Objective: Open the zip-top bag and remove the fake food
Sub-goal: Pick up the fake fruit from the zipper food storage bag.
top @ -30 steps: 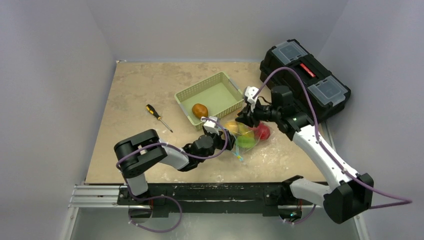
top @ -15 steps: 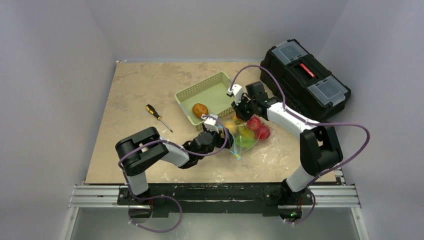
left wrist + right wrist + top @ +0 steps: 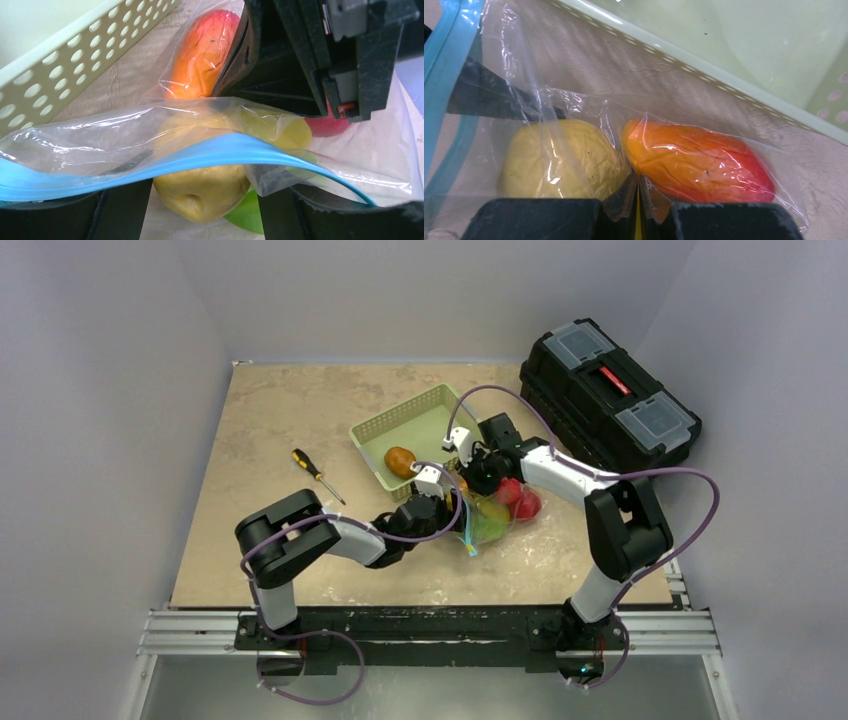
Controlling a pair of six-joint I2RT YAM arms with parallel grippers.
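The bag (image 3: 490, 515) is seen near the counter's (image 3: 280, 440) middle, beside the basket (image 3: 395, 408), food (image 3: 559, 160) inside. Its strip (image 3: 200, 155) is straddled by spread left fingers (image 3: 120, 210). Film (image 3: 574, 105) seems pinched by the pressed-together right fingers (image 3: 623, 199), to be lifted slowly so the bag is opened.

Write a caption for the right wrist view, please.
Closed tool at the clear bag, between a yellow fruit and an orange fruit, beside a green basket.

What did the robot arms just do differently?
The right gripper came down to the bag beside the basket and closed its nearly shut jaws further, seemingly pinching its plastic. The left gripper crept slightly toward the basket, jaws open around the zipper edge. The screwdriver, toolbox and basket stayed put.
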